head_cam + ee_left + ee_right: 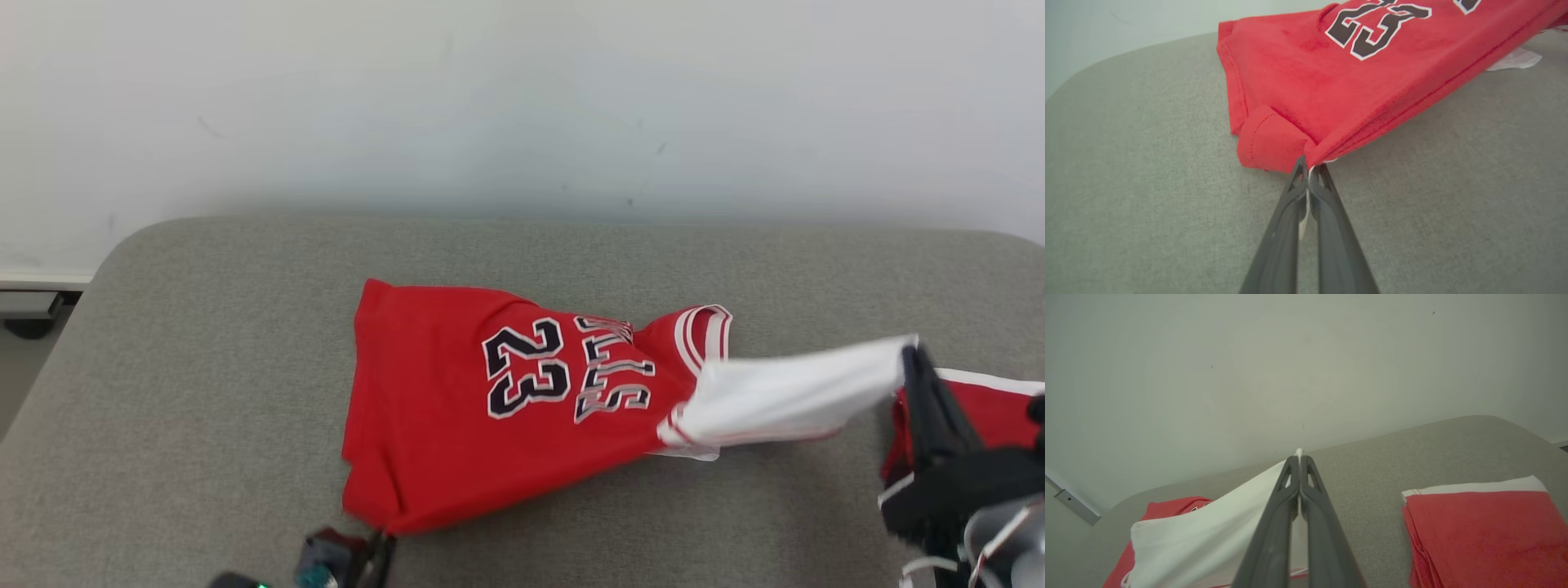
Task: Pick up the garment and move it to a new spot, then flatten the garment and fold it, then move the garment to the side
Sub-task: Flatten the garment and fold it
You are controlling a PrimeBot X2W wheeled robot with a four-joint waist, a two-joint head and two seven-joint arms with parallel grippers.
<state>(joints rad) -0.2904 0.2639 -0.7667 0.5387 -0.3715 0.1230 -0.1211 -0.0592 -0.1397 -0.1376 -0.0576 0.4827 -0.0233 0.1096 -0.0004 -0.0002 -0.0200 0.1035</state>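
Both clamped: left gripper (1309,168) on jersey (457,408) hem corner, right gripper (1299,456) on white sleeve (784,392). Held apart, cloth taut, likely for flattening.

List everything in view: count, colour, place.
jersey: one, red with a white part, numbered 23, middle of the pad.
folded cloth: one stack, red with a white edge, right end of the pad.
pad: one, grey, under both.
wall: one, white, behind the pad.
left gripper: one, dark, shut on the jersey's near corner.
right gripper: one, dark, shut on the jersey's white part, held up off the pad.
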